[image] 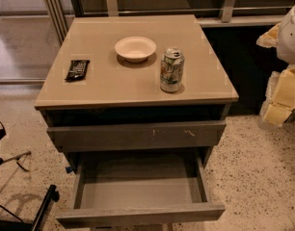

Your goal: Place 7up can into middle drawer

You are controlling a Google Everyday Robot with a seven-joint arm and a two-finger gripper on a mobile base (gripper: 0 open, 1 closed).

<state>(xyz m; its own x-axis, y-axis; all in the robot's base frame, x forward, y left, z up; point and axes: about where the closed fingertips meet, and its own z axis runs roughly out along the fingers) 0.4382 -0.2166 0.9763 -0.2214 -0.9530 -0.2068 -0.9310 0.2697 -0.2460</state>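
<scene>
Aluminium: 1 7up can [172, 70] stands upright on the tan cabinet top [113, 88], just right of 1 white bowl [135, 48]. 1 black snack wrapper [77, 70] lies at left. Below 1 scratched grey drawer front [138, 134], 1 middle drawer [138, 192] is pulled out. The gripper [280, 97] sits at the right edge, well apart from the can; it is open and empty.

7up can [172, 70] on cabinet [113, 83], pincer [281, 100] — right edge
</scene>
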